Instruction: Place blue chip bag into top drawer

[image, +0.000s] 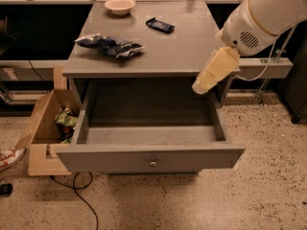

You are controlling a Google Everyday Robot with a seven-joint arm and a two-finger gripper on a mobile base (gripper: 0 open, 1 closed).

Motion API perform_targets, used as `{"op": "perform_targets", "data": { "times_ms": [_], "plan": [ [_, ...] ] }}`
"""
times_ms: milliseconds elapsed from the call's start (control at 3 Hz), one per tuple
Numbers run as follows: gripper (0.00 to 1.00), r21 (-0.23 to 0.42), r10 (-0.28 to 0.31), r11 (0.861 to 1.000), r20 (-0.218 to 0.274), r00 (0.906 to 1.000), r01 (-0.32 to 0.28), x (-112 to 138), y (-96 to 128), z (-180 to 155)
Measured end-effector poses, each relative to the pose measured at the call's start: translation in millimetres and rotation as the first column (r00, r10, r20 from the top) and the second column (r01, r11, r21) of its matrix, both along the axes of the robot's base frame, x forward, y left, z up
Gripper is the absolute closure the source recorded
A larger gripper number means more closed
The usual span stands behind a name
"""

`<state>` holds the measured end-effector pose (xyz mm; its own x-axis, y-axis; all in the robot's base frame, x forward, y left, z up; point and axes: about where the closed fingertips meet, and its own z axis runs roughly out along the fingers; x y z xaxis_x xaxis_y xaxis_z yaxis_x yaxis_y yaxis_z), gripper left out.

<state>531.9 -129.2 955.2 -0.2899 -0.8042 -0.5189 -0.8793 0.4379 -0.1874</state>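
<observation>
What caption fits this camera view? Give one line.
Gripper over the open top drawer's right rear corner; blue chip bag lying on the tabletop.

The blue chip bag is lying near the surface's front left corner. The pincer is hanging at the front right corner, over the top drawer's right side.
</observation>
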Motion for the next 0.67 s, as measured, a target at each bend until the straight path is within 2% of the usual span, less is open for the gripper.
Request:
{"op": "perform_targets", "data": {
  "times_ms": [333,667],
  "plan": [
    [0.00,0.025,0.007,1.000,0.009,0.9999,-0.008,7.8,6.9,-3.1],
    [0.00,0.118,0.029,0.992,0.060,0.9978,-0.036,51.5,49.2,-4.7]
  ]
}}
